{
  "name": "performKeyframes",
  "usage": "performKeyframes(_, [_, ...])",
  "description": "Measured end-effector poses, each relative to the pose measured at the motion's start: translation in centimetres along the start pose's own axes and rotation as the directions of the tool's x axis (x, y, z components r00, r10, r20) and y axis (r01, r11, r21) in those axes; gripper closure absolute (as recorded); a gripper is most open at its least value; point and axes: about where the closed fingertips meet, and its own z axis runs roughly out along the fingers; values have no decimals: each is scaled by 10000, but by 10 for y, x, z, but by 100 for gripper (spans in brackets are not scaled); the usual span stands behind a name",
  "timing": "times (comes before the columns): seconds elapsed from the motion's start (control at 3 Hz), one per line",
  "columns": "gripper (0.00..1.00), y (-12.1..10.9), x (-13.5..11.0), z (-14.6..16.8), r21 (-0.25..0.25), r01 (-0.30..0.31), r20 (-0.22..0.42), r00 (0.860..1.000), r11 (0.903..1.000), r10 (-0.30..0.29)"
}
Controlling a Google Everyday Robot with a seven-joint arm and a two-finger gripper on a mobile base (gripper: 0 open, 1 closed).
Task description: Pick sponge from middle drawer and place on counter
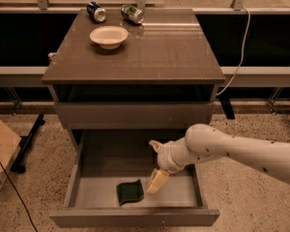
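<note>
The middle drawer (135,217) is pulled open at the bottom of the cabinet. The dark green sponge (130,192) lies flat on its grey floor near the front. My gripper (155,164) reaches into the drawer from the right on a white arm. It is open, with one finger (156,181) just right of the sponge and the other (155,146) further back. It holds nothing. The glossy counter (154,52) tops the cabinet.
A white bowl (108,36) and two tipped cans (96,11) (132,14) sit at the counter's back left. A shut drawer front (135,115) lies above the open one. A cardboard box (0,151) and a black stand (29,144) are on the floor at left.
</note>
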Motion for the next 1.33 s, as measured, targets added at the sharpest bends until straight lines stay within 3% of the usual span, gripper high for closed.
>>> performKeyframes(0.67, [0,2,22,64,-746,-322,493,9981,9967,359])
performKeyframes(1.33, [0,9,54,117,-1397,-1299,976,9847,9816,1442])
